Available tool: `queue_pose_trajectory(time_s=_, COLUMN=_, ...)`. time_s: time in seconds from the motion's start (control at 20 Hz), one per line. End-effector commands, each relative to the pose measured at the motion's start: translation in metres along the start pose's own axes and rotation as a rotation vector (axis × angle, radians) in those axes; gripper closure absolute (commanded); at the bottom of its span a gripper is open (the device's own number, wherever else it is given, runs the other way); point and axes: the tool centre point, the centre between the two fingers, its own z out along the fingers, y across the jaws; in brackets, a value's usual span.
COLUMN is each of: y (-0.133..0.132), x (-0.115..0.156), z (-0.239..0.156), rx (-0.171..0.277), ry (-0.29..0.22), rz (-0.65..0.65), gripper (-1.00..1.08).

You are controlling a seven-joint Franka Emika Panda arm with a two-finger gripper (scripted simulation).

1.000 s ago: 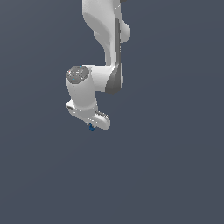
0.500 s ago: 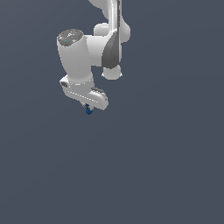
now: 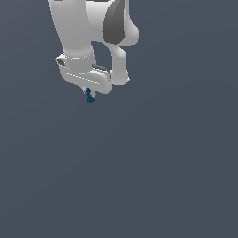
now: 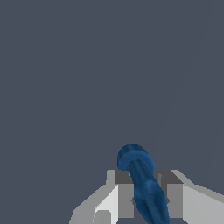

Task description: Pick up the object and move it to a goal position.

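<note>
Plain dark grey fills both views, with no edge or surface line to place anything against. One white arm (image 3: 88, 42) and one gripper (image 3: 89, 94) show, plus a single dark blue object (image 3: 90, 97), so one of each. In the exterior view the arm's upper part is cut off at the frame's top, the fingers are almost wholly hidden under the wrist housing, and the object is only a tiny blue speck hanging just below it. The wrist view makes up for that: there the object (image 4: 142, 183) reads as a rounded blue rod with a ringed end, sitting between two grey fingers (image 4: 124, 199), which are closed against its sides. Its lower end runs out of that frame.
</note>
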Motion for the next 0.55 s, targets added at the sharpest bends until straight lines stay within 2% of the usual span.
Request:
queue_pose_trajectory(time_s=0.0, y=0.005, x=-0.006, z=-0.014, rx=0.000, ry=-0.001, rz=0.000, gripper=1.08)
queue_pose_trajectory(time_s=0.5, y=0.013, x=-0.015, z=-0.041, rx=-0.001, ry=-0.001, rz=0.000, gripper=1.08)
